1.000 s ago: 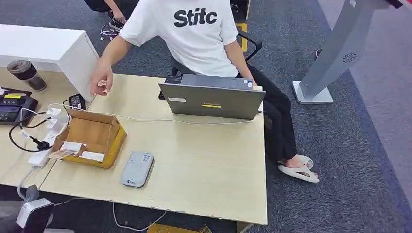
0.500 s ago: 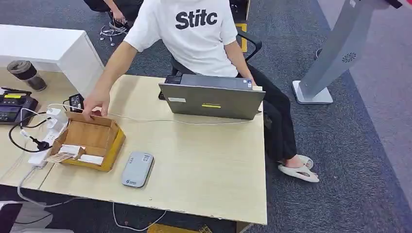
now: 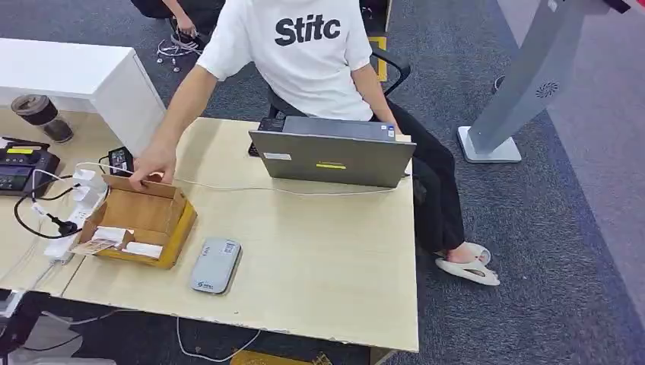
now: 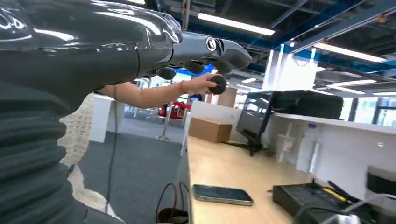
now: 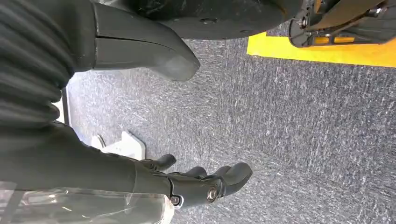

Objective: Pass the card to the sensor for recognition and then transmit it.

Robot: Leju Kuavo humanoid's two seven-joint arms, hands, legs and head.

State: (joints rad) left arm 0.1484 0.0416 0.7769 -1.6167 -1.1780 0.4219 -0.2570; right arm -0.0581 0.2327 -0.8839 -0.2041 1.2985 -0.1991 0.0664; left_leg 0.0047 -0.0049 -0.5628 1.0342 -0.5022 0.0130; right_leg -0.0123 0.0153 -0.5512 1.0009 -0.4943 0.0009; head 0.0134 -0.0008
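Several white cards [image 3: 112, 233] lie in an open cardboard box [image 3: 156, 213] on the left of the wooden table [image 3: 319, 258]. The grey sensor reader [image 3: 215, 265] lies flat just right of the box, near the front edge. A person in a white shirt [image 3: 304, 53] sits behind the table and rests a hand [image 3: 152, 169] on the box's rear edge. My left hand [image 4: 201, 51] is empty, with its fingers stretched out above table height, short of the box [image 4: 209, 129]. My right hand [image 5: 205, 182] hangs over the carpet, fingers apart, holding nothing.
An open laptop [image 3: 331, 156] stands at the back middle, with a white cable running from it to a power strip [image 3: 80, 198]. A black terminal [image 3: 21, 167] and a dark cup [image 3: 42, 115] sit far left. A grey kiosk stand [image 3: 525, 84] rises on the right.
The person's hand came down from above the table onto the box's rear edge. My left arm slid left and lower in the bottom-left corner.
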